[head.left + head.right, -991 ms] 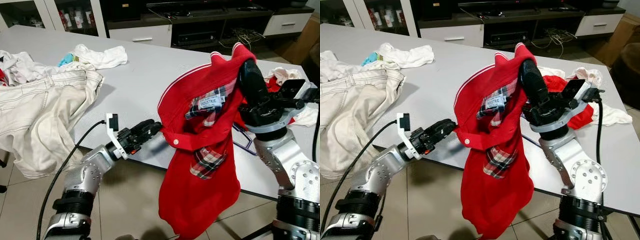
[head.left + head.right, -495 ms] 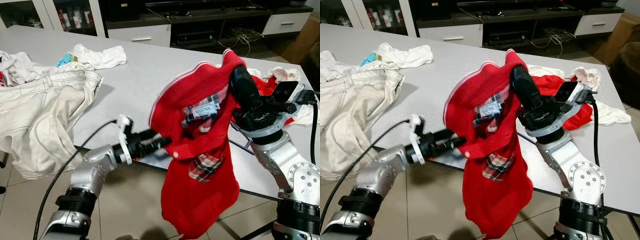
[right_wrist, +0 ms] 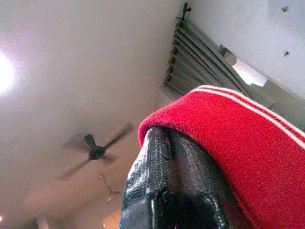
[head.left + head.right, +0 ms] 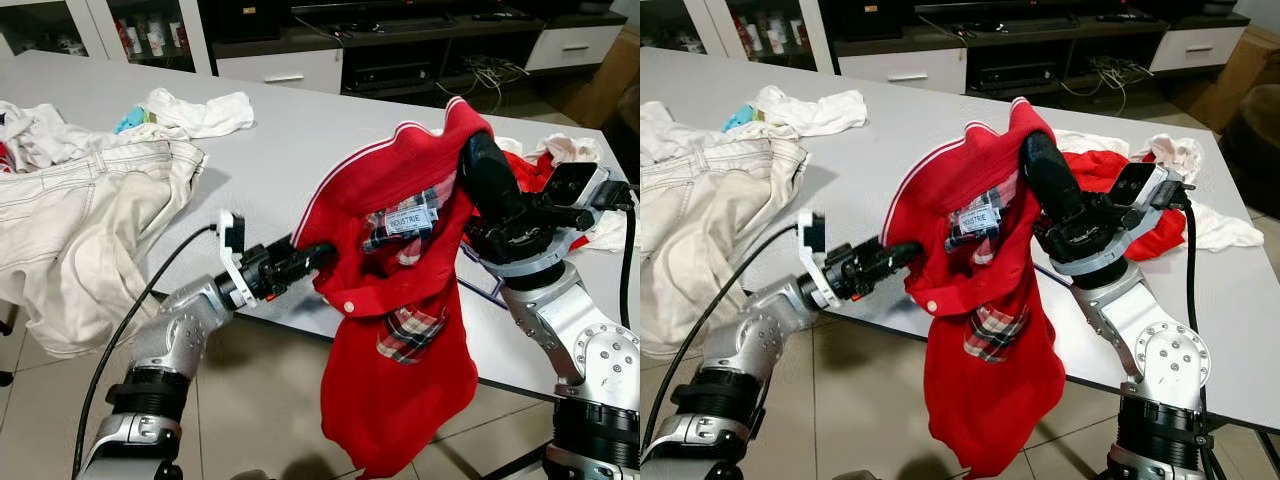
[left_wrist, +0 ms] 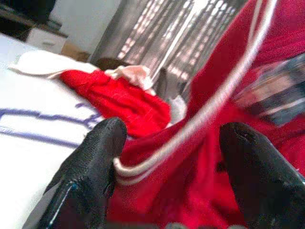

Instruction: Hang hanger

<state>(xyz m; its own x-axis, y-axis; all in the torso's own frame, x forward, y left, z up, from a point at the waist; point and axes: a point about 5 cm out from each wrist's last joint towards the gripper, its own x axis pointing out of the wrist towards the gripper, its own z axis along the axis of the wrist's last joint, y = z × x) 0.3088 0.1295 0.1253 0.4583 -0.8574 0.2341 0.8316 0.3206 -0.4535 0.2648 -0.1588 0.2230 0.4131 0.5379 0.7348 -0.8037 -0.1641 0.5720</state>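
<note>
A red polo shirt [image 4: 400, 380] with a plaid inner placket and a white neck label hangs off the table's front edge. My right gripper [image 4: 476, 150] points upward, shut on the shirt at the top of its collar, and holds it up. My left gripper [image 4: 320, 255] is open at the collar's left rim. In the left wrist view the white-striped collar edge [image 5: 209, 109] runs between its fingers [image 5: 97, 157]. A thin purple hanger [image 4: 488, 293] lies flat on the table behind the shirt, by my right arm.
Beige jeans [image 4: 90, 210] hang over the grey table [image 4: 270, 150] at the left, with white clothes [image 4: 200, 110] behind them. More red and white clothes [image 4: 560, 150] lie at the right. A TV cabinet [image 4: 400, 50] stands beyond the table.
My left gripper has risen from under the collar to its left rim and turned. The right gripper shifted left with the shirt a second ago and has since held still.
</note>
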